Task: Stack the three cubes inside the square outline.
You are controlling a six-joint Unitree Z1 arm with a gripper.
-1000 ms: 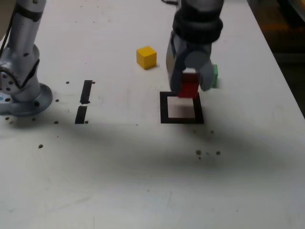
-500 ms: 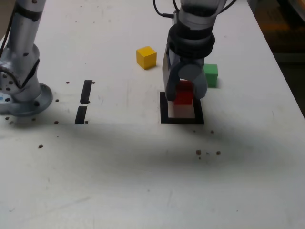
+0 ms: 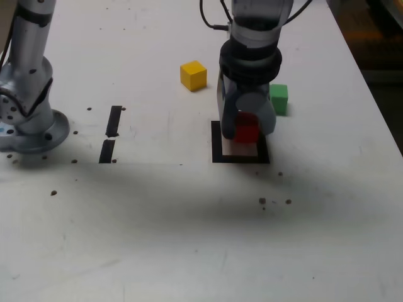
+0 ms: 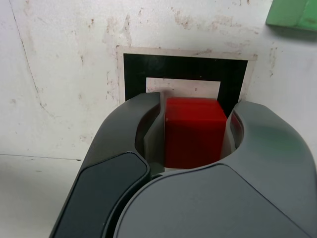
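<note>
My gripper is shut on the red cube, which hangs low over the square outline, a black tape frame with a white centre. In the wrist view the red cube sits clamped between the two grey fingers, with the square outline just beyond it. The yellow cube rests on the table, back and toward the exterior view's left of the square. The green cube lies just behind the square on the exterior view's right, and a corner of the green cube shows in the wrist view.
The arm's grey base stands at the exterior view's left. Two short black tape strips lie between the base and the square. The white table's right edge borders a dark floor. Small dark specks dot the tabletop.
The gripper has come down with the red cube, from above the square's far edge to low over its centre. The green cube is now uncovered.
</note>
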